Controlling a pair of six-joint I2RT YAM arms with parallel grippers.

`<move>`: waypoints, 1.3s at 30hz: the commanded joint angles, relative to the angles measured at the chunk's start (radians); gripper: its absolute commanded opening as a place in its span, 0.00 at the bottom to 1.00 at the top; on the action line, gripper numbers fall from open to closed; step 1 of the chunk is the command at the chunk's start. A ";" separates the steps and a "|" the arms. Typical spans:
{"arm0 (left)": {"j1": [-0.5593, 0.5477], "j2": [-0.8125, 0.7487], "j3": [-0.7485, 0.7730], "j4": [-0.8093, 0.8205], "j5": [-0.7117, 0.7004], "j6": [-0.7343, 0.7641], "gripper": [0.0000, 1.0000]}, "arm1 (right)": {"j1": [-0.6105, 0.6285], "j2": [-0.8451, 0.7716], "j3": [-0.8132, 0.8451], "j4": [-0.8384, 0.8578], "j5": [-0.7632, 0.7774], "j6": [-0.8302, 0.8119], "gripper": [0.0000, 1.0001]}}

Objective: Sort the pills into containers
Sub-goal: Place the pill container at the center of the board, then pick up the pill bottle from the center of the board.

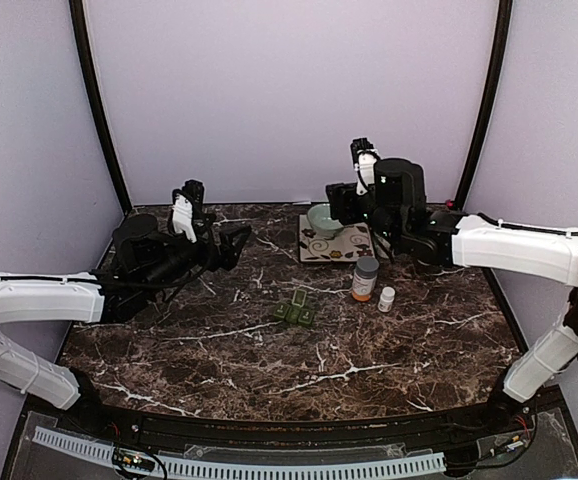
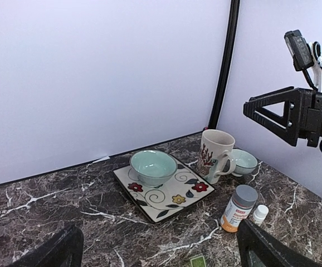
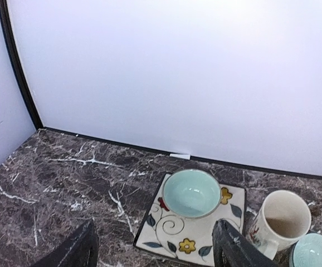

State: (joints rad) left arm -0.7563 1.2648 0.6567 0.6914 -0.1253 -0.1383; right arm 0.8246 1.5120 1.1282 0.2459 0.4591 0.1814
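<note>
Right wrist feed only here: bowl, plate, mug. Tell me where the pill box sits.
Observer: The dark green pill box lies mid-table, nearer the arms than the floral plate.
Operator: Give me what stands near it.
Observer: An amber bottle with a grey cap stands upright to its right, with a small white object beside that.
Operator: Report the left gripper.
Observer: The left gripper is open and empty, off to the box's left.
</note>
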 commanded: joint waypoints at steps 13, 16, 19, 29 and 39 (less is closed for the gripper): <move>0.009 0.050 0.143 -0.313 -0.034 -0.061 0.99 | -0.157 0.219 0.473 -1.005 -0.158 0.326 0.84; 0.008 0.055 0.153 -0.354 -0.040 -0.060 0.99 | -0.177 0.221 0.477 -1.031 -0.216 0.337 0.86; 0.009 0.062 0.164 -0.394 -0.047 -0.066 0.99 | -0.189 0.246 0.490 -1.069 -0.281 0.337 0.88; 0.007 0.065 0.146 -0.431 -0.027 -0.105 0.99 | -0.208 0.307 0.455 -1.117 -0.348 0.336 0.88; 0.007 0.083 0.132 -0.426 -0.017 -0.119 0.99 | -0.216 0.353 0.435 -1.124 -0.353 0.316 0.88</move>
State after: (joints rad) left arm -0.7544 1.3464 0.7944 0.2729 -0.1539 -0.2432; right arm 0.6193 1.8446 1.5742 -0.8700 0.1112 0.5064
